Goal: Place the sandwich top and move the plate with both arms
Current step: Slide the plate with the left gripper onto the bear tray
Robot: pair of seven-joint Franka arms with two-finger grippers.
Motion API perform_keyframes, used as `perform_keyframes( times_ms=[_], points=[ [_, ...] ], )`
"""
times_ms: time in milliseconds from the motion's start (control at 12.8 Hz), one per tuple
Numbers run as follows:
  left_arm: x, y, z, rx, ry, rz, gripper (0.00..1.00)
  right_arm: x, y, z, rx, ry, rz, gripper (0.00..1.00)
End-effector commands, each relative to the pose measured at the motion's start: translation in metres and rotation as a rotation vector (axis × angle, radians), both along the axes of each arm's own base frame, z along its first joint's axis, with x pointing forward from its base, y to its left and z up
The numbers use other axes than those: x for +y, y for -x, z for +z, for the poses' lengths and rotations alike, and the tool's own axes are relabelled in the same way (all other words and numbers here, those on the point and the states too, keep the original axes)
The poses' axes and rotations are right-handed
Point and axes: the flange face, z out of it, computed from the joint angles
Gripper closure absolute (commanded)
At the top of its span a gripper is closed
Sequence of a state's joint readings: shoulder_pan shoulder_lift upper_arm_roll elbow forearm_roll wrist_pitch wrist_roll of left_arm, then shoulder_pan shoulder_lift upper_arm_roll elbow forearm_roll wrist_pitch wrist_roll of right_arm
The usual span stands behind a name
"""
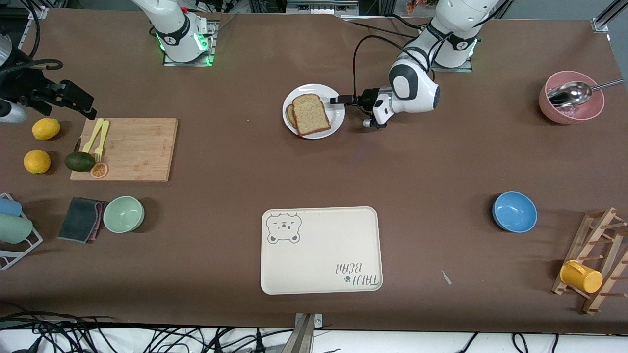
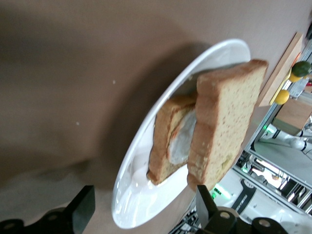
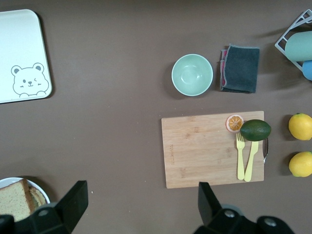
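- Sandwich top (image 1: 311,114) lies on the egg slice (image 2: 176,139) on the plate (image 1: 338,113), offset toward the left arm's end, so the lower slice peeks out at the right arm's end.
- Plate sits mid-tabletop, w/ the bear tray (image 1: 321,250) well nearer the front camera.
- Left gripper (image 1: 342,100) is low at the plate's rim on the left arm's end; fingers (image 2: 80,208) spread, holding nothing.
- Right gripper (image 3: 139,204) is up over the tabletop's right-arm end, above the cutting board (image 1: 125,149) area; released, empty, well apart from the plate. Right arm waits.
- Risk: top slice isn't squared; a jolt or tilt of the plate could prob. slide it off the egg.
- Risk: glossy rim is thin; a shallow pinch could slip, or lift one edge if the arms don't rise together.
- Risk: the left gripper closing too far in could nudge the bread.
- Around: avocado (image 1: 80,161), yellow fork and knife, orange slice (image 1: 99,170) on/at the board; two lemons (image 1: 41,145), green bowl (image 1: 123,214), grey cloth (image 1: 81,219) at the right arm's end.
- Blue bowl (image 1: 514,211), pink bowl w/ spoon (image 1: 571,97), mug rack (image 1: 596,260) at the left arm's end.
- Nothing stands btw plate and tray.
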State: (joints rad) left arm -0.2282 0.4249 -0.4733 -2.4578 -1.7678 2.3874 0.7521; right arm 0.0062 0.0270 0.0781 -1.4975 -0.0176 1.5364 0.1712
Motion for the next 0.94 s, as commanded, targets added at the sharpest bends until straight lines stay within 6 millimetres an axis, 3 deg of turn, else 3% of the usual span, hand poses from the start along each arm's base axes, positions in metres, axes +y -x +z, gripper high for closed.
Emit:
perform_keyframes(
  times_ms=[0, 312, 546, 624, 858],
  points=[
    [0.0, 0.008, 0.002, -0.108, 0.022, 0.043, 0.12, -0.004, 0.003, -0.002, 0.002, 0.022, -0.009, 0.0],
    [-0.005, 0.013, 0.0, -0.11, 0.028, 0.044, 0.15, -0.003, 0.002, -0.003, 0.0, 0.023, 0.02, 0.0],
    [-0.013, 0.024, -0.008, -0.093, -0.001, 0.044, 0.29, 0.001, -0.001, -0.007, 0.003, 0.021, 0.016, 0.0],
    [-0.014, 0.023, -0.01, -0.093, -0.009, 0.044, 0.36, -0.003, -0.001, -0.007, 0.006, 0.017, 0.01, 0.0],
    [-0.014, 0.023, -0.011, -0.091, -0.009, 0.045, 0.69, -0.009, 0.001, -0.012, 0.031, 0.02, -0.004, 0.0]
  ],
)
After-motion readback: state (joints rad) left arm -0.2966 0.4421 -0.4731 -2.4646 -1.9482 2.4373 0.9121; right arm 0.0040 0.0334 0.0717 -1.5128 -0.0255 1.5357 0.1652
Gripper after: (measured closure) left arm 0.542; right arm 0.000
